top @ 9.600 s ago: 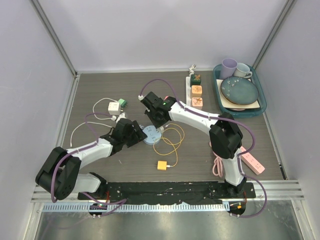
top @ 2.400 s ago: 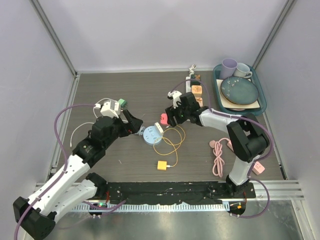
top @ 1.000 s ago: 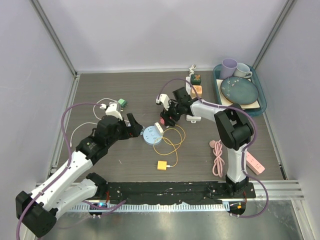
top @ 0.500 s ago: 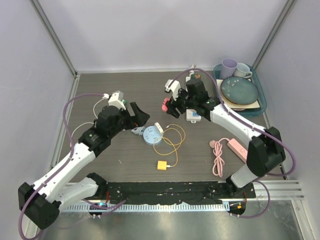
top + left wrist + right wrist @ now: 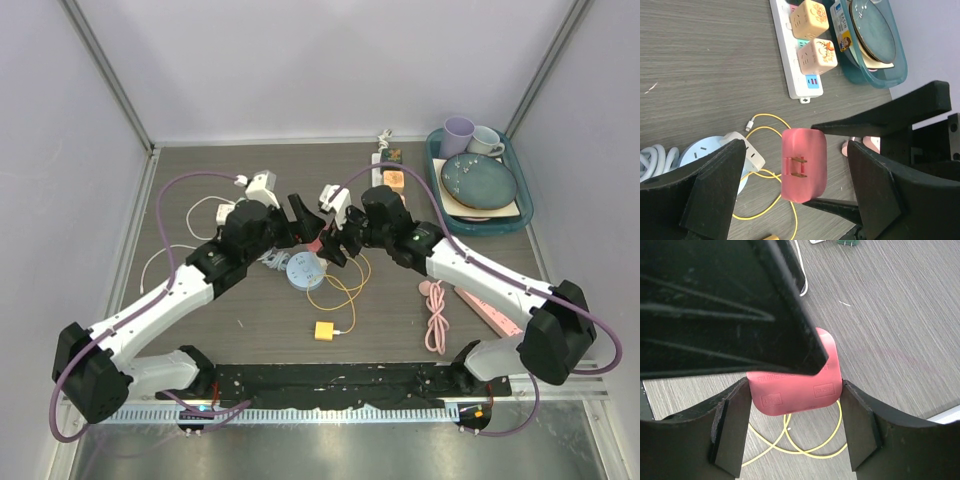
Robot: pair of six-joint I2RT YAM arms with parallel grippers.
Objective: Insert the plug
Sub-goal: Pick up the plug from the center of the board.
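Pink rounded plastic plug (image 5: 804, 164), brass-coloured prongs (image 5: 799, 167); thin yellow cable (image 5: 769, 116); pale-blue round socket disc (image 5: 303, 271); white power strip (image 5: 792, 60); teal plastic tray (image 5: 865, 75); grey wood-grain tabletop (image 5: 705, 60).

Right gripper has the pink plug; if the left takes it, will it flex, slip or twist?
Probably rigid: the pink plug looks like a solid moulded block with no cable attached in view. Its smooth rounded faces may slip or pivot between the right gripper's narrow fingers. Likely light; keep the left gripper off the two metal prongs, which might bend.
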